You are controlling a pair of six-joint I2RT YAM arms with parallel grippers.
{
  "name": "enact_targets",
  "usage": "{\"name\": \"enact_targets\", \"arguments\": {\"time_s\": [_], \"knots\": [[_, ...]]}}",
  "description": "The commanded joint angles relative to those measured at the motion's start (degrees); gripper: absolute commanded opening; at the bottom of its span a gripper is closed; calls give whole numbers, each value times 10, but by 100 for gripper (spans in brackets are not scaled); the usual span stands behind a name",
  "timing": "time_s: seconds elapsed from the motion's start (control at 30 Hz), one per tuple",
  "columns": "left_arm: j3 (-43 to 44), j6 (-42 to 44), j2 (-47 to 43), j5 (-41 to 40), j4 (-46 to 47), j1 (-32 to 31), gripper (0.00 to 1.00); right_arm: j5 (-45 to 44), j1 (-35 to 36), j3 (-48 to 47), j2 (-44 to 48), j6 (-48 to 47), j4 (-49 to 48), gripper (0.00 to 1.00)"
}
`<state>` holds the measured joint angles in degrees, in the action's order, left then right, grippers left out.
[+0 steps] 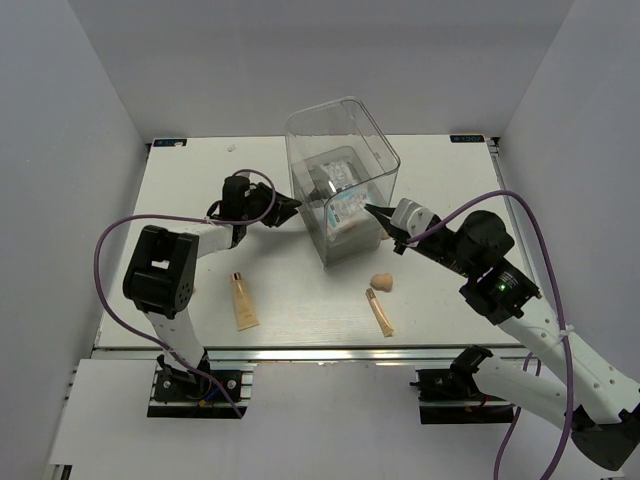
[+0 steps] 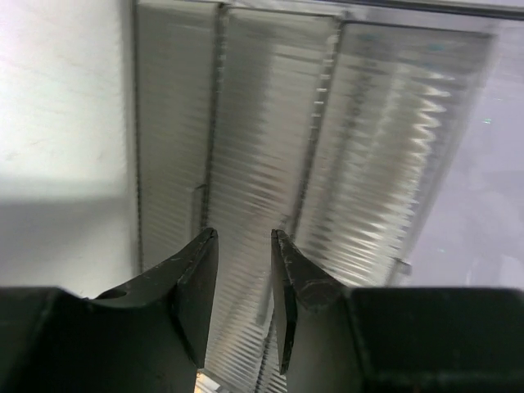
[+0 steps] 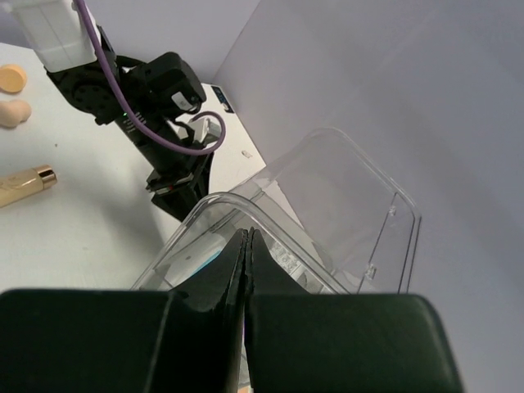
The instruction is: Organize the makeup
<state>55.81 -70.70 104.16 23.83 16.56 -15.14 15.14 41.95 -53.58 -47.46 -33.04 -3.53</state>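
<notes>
A tall clear plastic box (image 1: 340, 180) stands mid-table with white-and-blue packets (image 1: 345, 208) inside it. One beige tube (image 1: 242, 300) lies at the front left. A second tube (image 1: 380, 312) lies in front of the box, beside a peach sponge (image 1: 381, 283). My left gripper (image 1: 290, 208) is at the box's left wall. In the left wrist view its jaws (image 2: 244, 236) stand open before the ribbed clear wall (image 2: 270, 147), with nothing between them. My right gripper (image 1: 375, 210) is shut and empty, and its tips (image 3: 247, 232) are at the box's rim (image 3: 270, 221).
The right wrist view shows the box's clear far walls behind the rim, the left arm (image 3: 164, 90), a tube (image 3: 24, 187) and a sponge (image 3: 12, 112) on the white table (image 1: 200, 180). White walls enclose the table on three sides.
</notes>
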Motion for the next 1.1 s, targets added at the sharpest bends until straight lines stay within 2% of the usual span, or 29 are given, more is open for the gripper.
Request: {"name": "enact_targets", "arguments": {"time_s": [0.0,0.07,0.17,0.23,0.37,0.53,0.67,0.77,0.83,1.07], "knots": [[0,-9,-7,31,73,-7,41,-2,-2,4,3,12,-22,0],[-3,-14,-6,33,80,-7,29,-1,-2,5,3,11,-22,0],[-17,-23,-11,33,93,-7,22,0,-2,5,1,10,-18,0],[-21,-23,-10,35,96,-7,22,1,-2,6,0,10,-17,0],[-17,-24,2,43,96,-7,30,-1,-3,5,-2,7,-18,0],[-12,-31,21,51,112,-9,32,-1,-4,3,-5,3,-18,0],[-18,-47,39,53,135,-11,21,-1,-3,2,-8,3,-21,0],[-26,-59,41,51,155,-13,6,-1,-4,2,-10,3,-22,0],[-32,-67,42,49,169,-13,0,-1,-5,2,-10,3,-22,0],[-54,-74,24,44,182,-9,0,-3,-5,8,-9,3,-21,0]]}}
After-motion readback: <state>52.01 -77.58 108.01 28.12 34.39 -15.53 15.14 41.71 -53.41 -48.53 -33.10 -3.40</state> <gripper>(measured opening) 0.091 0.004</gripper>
